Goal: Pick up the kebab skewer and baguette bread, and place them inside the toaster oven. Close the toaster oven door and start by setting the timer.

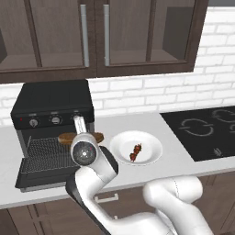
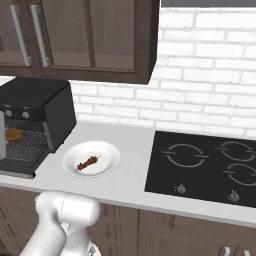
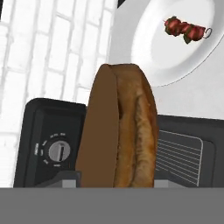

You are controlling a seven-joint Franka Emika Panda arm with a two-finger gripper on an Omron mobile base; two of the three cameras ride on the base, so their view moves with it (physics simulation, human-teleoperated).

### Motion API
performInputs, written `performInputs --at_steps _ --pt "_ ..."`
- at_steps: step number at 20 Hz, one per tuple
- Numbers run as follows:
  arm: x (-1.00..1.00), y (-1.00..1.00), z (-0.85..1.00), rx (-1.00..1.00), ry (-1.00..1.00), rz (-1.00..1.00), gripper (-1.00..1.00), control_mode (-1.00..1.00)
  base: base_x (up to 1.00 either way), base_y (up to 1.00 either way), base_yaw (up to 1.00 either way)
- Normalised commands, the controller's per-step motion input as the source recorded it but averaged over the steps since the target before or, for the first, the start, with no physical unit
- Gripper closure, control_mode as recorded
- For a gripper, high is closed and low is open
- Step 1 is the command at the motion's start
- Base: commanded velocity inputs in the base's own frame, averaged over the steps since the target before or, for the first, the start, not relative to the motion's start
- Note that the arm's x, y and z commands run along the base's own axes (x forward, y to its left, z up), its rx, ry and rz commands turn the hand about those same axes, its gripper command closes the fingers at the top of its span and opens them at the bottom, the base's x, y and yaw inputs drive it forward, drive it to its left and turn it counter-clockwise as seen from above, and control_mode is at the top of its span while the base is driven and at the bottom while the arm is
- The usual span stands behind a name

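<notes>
my gripper (image 3: 117, 181) clamped on baguette bread (image 3: 120, 127) above open toaster oven (image 1: 50, 108) rack, kebab skewer (image 1: 136, 152) on plate (image 1: 151, 157)

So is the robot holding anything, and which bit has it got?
Yes, the baguette bread. The fingers hold it near its middle; exactly where is hidden.

We see a glossy white arm (image 1: 114, 202) built of rounded, bulbous segments joined by dark bands at the joints. One joint ends in a round grey cap (image 1: 84, 152) ringed in white, with small dark marks on its face. A slim pale grey link (image 1: 80, 124) rises above it. The shells look smooth, without visible cables or markings
</notes>
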Motion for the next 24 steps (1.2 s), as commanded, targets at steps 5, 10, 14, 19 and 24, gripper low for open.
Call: performInputs --at_steps 5,10,14,19,24 --pt "0.09 0.55 -0.01 0.0 0.0 -0.01 1.0 -1.0 0.0 0.0 0.0" --pt "0.3 0.0 0.0 0.07 0.04 -0.01 1.0 -1.0 0.0 0.0 0.0" --pt "0.34 -0.03 -0.11 0.14 0.09 -0.04 1.0 -1.0 0.0 0.0 0.0" --pt "0.23 0.0 -0.3 0.07 0.02 -0.03 1.0 -1.0 0.0 0.0 0.0" --pt "0.04 0.0 -0.37 0.01 0.05 -0.01 1.0 -1.0 0.0 0.0 0.0"
